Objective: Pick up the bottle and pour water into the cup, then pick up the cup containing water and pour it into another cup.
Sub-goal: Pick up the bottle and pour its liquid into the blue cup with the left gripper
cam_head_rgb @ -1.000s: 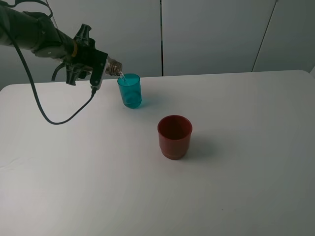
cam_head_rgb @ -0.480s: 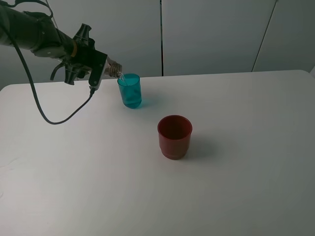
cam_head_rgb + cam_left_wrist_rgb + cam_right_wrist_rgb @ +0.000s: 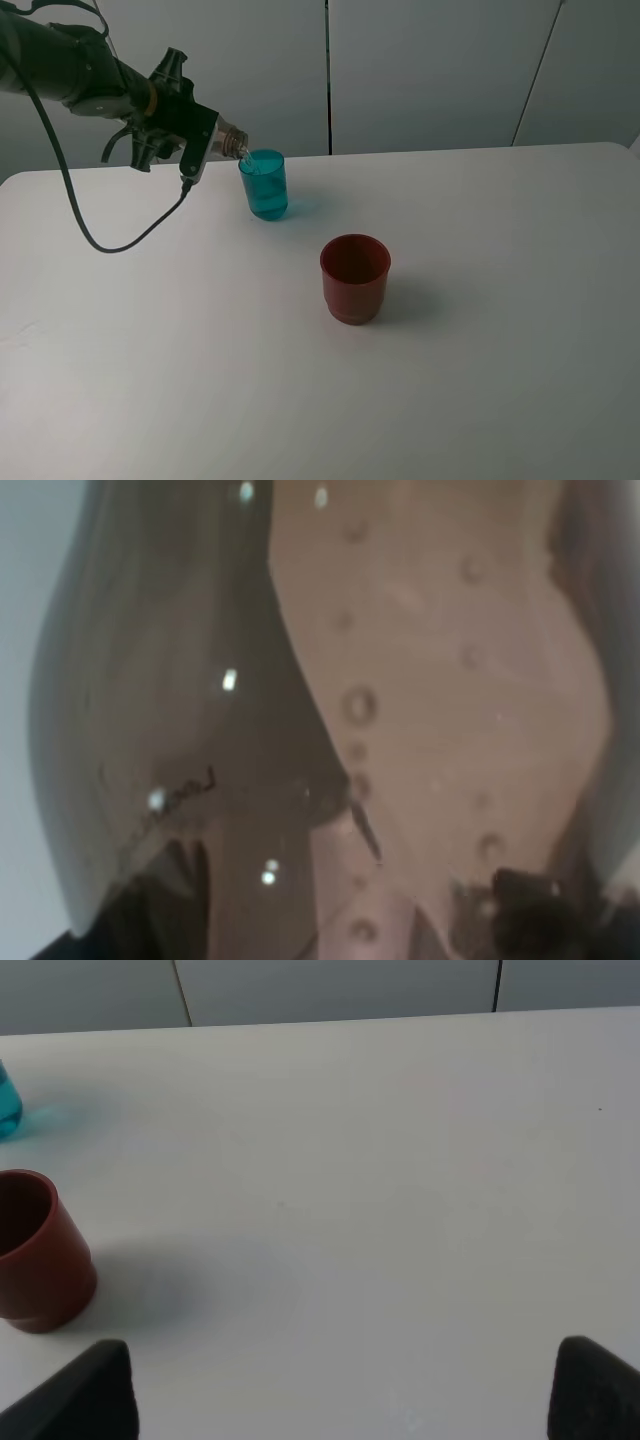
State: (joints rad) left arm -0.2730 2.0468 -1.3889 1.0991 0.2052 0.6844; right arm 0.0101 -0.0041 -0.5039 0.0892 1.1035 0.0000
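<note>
Far left of the tabletop (image 3: 500, 350): my left claw (image 3: 205, 140) was clamped on the bottle (image 3: 232, 137), which lay tipped nearly flat with its bare threaded neck just over the left rim of the teal cup (image 3: 264, 185).
Step in hand: pouring, I judged; a thin stream seemed to run from neck to cup, though it was too fine to be sure.
Doing it well: I wanted a shallow tilt and the mouth over the cup's middle, since that narrow tumbler looked light enough to nudge.
Bottle: smoky translucent plastic, beaded with droplets in the left wrist view.
Teal cup: smooth, straight-sided, see-through.
Red cup (image 3: 354, 278): opaque, wider, stepped at the base; it stood nearer and to the right, well apart.
Right claw (image 3: 345, 1395): fingers apart, holding nothing, right of the red cup.
</note>
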